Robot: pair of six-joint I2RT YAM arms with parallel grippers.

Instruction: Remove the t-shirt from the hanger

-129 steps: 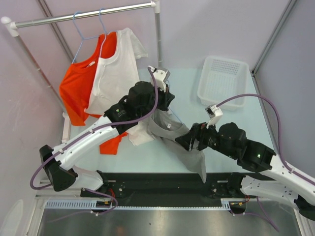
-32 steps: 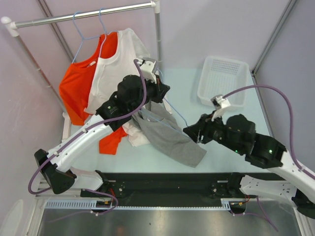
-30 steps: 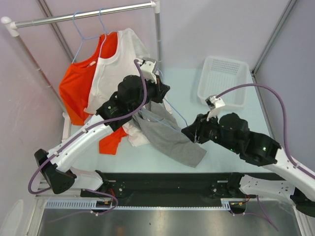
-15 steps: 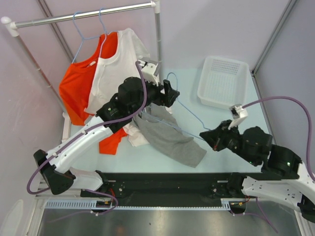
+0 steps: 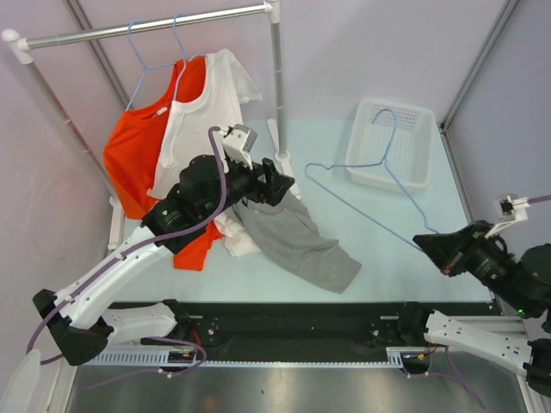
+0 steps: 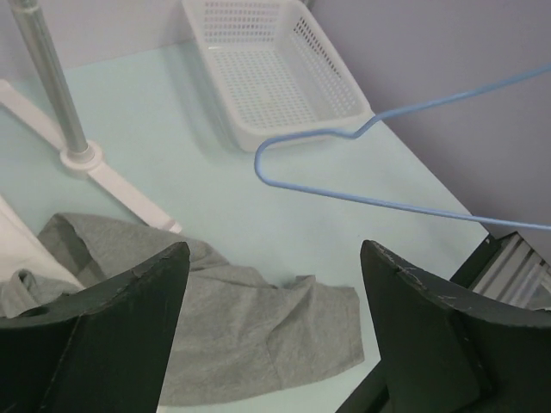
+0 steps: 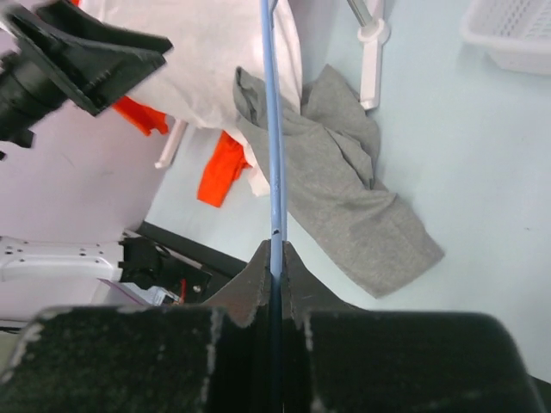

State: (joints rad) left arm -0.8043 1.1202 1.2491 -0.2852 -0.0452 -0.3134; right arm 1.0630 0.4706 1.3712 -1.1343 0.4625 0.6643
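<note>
At the worktop's (image 5: pixel 379 258) near right edge, the right gripper (image 5: pixel 430 243) was clamped tight on one thin end of the blue wire hanger (image 7: pixel 270 129), and the rest of the frame reached out over the worktop towards the far right corner. The hanger was bare. The grey t-shirt (image 5: pixel 297 241) lay crumpled flat on the worktop, left of the middle, free of the wire, so the task looked done apart from putting the hanger down.

Just beyond the t-shirt's far end hovered the left gripper (image 5: pixel 280 182), its jaws spread wide and holding nothing.

The likeliest trouble was the hanger itself. Pinched at a single point on a slim wire, with a long reach beyond the grip, it could pivot or slip in the jaws on any quick move. Its hook hung over the white basket (image 5: pixel 392 142) at the far right corner and might catch the mesh rim if lowered carelessly.

The left gripper could also snag cloth as it drew away, because it sat close to the hem of the white shirt (image 5: pixel 202 120). That shirt hung beside an orange shirt (image 5: pixel 133 155) on the rack (image 5: pixel 146 27) along the far left edge.

No brand, label or writing could be read anywhere
</note>
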